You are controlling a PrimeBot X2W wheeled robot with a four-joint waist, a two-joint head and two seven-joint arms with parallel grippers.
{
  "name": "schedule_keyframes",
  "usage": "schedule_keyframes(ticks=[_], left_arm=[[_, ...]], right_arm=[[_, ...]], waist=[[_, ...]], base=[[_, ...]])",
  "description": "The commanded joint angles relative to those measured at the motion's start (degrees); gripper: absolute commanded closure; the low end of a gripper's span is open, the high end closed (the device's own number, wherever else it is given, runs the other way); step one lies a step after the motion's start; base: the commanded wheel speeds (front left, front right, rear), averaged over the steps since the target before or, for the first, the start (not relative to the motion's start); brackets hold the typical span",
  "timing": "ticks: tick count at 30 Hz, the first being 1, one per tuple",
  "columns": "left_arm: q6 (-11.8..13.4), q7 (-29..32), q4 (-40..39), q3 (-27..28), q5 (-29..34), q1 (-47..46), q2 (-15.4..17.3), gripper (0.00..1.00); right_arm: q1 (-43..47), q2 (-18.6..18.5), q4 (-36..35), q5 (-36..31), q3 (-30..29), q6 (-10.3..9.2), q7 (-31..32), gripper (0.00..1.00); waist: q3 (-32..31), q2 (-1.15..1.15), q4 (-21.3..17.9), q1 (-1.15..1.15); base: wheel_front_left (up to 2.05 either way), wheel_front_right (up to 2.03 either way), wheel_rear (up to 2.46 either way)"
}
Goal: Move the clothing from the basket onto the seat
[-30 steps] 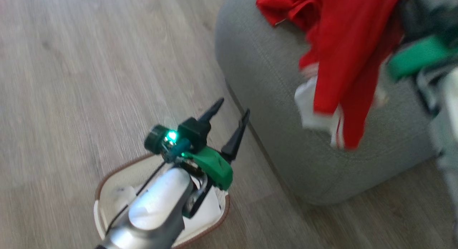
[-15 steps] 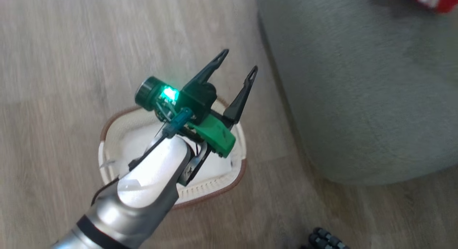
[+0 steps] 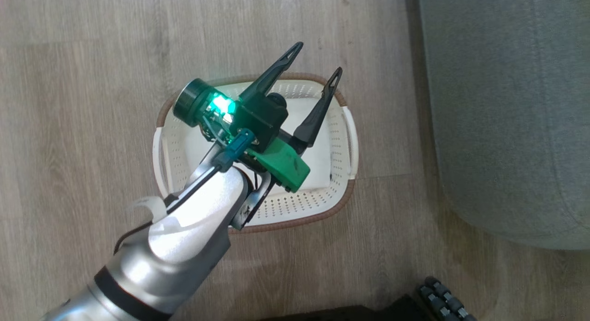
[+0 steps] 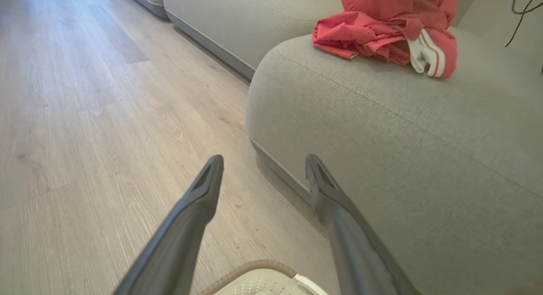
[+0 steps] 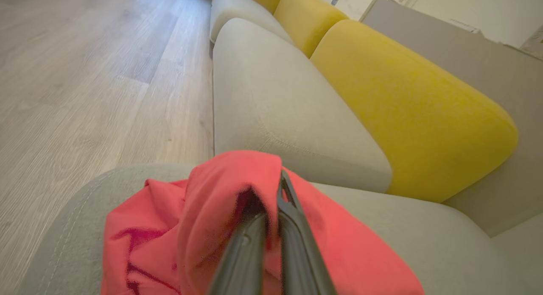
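Note:
The cream basket [image 3: 299, 205] stands on the floor with nothing inside; its brown rim [image 4: 250, 267] also edges the left wrist view. My left gripper [image 3: 319, 58] hovers above it, open and holding nothing, its fingers [image 4: 264, 159] spread wide. To the basket's right is the grey-green seat [image 3: 507, 104]. Red clothing [image 4: 373, 32] lies bunched on top of the seat [image 4: 382, 129], its striped trim [image 4: 428, 53] showing. My right gripper [image 5: 271, 197] is shut on a fold of red clothing [image 5: 212, 201] just above the seat [image 5: 445, 244].
Pale wood floor [image 3: 83, 104] surrounds the basket. More grey cushions [image 5: 271, 100] and yellow back cushions [image 5: 403, 108] run along the sofa. My base's dark wheel [image 3: 442, 298] is at the lower right, close to the seat's corner.
The head camera swung down and left: the basket came fully into view, while the red clothing and right arm left it. The left gripper stayed open above the basket.

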Motion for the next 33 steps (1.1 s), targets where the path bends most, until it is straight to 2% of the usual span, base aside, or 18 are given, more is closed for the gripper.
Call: schedule_keyframes(ticks=[1,9,10,11,12,13,16,22,33], left_arm=[[0.3,0.3,-1.8,0.9,0.6,-1.7,1.1,0.0],[0.6,0.0,-1.4,0.5,0.2,-1.3,0.7,0.0],[0.6,-0.1,-1.4,0.5,0.2,-1.4,0.7,0.0],[0.6,-0.1,-1.3,0.4,0.2,-1.5,0.7,0.0],[0.7,-0.2,-1.2,0.4,0.2,-1.6,0.7,0.0],[0.7,-0.3,-1.1,0.5,0.2,-1.7,0.7,0.0],[0.9,-0.7,-0.8,0.7,-0.1,-1.6,0.9,0.0],[1.0,-2.3,-0.1,1.2,-1.4,-0.7,0.8,0.0],[1.4,-4.8,2.5,2.9,-4.9,3.3,-0.1,0.0]], right_arm=[[0.7,0.1,-0.4,-1.4,-0.6,-0.02,-1.0,1.0],[1.0,3.4,4.9,-4.1,-1.2,-0.02,-1.7,1.0],[1.0,3.9,5.3,-4.3,-1.2,-0.02,-1.8,0.9],[1.0,4.4,5.6,-4.4,-1.2,-0.02,-1.9,0.69],[1.0,4.9,5.7,-4.4,-1.3,-0.02,-2.0,0.28],[1.2,5.3,5.9,-4.4,-1.2,-0.02,-2.1,0.0],[2.1,6.5,5.3,-4.2,-0.2,-0.02,-2.2,0.0],[7.3,8.0,0.0,-0.1,3.4,-0.02,-2.3,0.0],[20.6,6.2,-10.5,10.8,11.8,-0.02,-2.3,0.0]], waist=[[1.0,0.0,0.8,-0.01],[1.2,0.0,0.4,-0.01],[1.1,0.0,0.2,-0.01],[1.0,0.0,0.0,-0.01],[0.9,0.0,-0.2,-0.01],[0.7,0.0,-0.4,-0.01],[-0.4,0.0,-1.2,-0.01],[-4.4,0.0,-2.7,-0.01],[-15.7,0.0,-2.9,-0.01]], base=[[0.0,0.0,0.0],[0.0,0.0,0.0],[0.0,0.0,0.0],[0.0,0.0,0.0],[0.0,0.0,0.0],[0.0,0.0,0.0],[0.0,0.0,0.0],[0.0,0.0,0.0],[0.0,0.0,0.0]])
